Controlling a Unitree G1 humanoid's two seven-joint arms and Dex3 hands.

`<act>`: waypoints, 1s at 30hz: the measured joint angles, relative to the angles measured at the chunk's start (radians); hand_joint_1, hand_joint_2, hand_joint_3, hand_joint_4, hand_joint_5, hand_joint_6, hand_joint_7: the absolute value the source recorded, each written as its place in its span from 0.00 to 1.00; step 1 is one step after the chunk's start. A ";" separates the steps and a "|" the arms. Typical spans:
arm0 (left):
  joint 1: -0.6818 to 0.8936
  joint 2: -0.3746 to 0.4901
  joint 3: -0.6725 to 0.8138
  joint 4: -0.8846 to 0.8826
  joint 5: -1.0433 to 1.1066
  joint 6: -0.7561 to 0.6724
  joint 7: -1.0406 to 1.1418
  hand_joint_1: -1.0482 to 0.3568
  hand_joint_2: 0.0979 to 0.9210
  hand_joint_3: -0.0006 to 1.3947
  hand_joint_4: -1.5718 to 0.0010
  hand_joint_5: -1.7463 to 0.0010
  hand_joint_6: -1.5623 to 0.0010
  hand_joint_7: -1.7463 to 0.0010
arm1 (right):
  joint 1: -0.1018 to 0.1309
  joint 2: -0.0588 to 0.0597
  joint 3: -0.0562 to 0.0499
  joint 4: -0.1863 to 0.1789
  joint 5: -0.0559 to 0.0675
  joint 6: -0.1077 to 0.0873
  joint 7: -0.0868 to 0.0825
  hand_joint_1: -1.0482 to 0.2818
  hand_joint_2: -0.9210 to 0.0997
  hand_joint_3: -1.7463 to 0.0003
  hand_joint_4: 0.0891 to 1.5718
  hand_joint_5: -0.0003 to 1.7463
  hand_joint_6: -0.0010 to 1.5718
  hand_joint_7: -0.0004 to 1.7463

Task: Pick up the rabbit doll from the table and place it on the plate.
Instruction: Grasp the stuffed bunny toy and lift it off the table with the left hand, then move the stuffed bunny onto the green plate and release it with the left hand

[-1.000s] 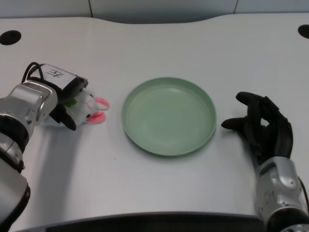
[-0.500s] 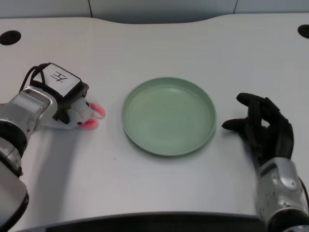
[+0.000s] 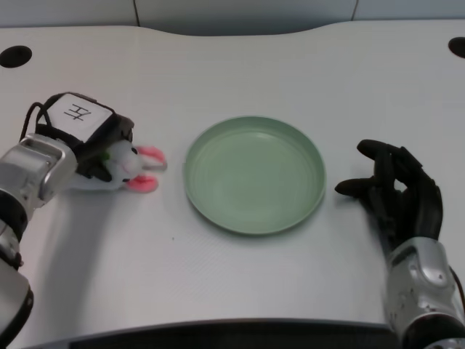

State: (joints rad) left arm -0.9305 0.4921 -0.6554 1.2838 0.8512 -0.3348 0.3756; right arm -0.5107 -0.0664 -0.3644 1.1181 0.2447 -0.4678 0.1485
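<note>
Left hand on the rabbit doll

The left hand (image 3: 91, 138) now clamps the rabbit doll (image 3: 131, 166) near the bench's left edge (lifted slightly since a second ago?); the plate (image 3: 254, 218) waits empty at centre.

A white desk (image 3: 240, 65) fills the view, with dark round holes (image 3: 15, 55) near both far corners
</note>
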 measured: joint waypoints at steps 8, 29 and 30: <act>0.004 0.027 0.191 -0.065 -0.187 -0.077 -0.013 0.65 1.00 0.02 0.46 0.00 0.61 0.00 | -0.014 -0.001 0.003 0.023 -0.006 -0.008 -0.006 0.47 0.00 0.78 0.48 0.75 0.46 0.54; -0.010 -0.084 0.221 -0.187 -0.204 -0.154 -0.078 0.66 0.96 0.01 0.46 0.00 0.62 0.00 | 0.000 0.012 0.020 -0.005 -0.005 -0.005 -0.025 0.48 0.00 0.78 0.46 0.74 0.44 0.54; -0.021 -0.103 0.215 -0.182 -0.198 -0.154 -0.078 0.66 0.97 0.01 0.46 0.00 0.61 0.00 | 0.000 0.009 0.019 -0.005 -0.004 -0.005 -0.025 0.47 0.00 0.78 0.46 0.74 0.44 0.54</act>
State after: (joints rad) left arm -0.9518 0.3890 -0.4407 1.1013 0.6528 -0.4888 0.2978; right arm -0.5106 -0.0570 -0.3457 1.1126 0.2409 -0.4729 0.1234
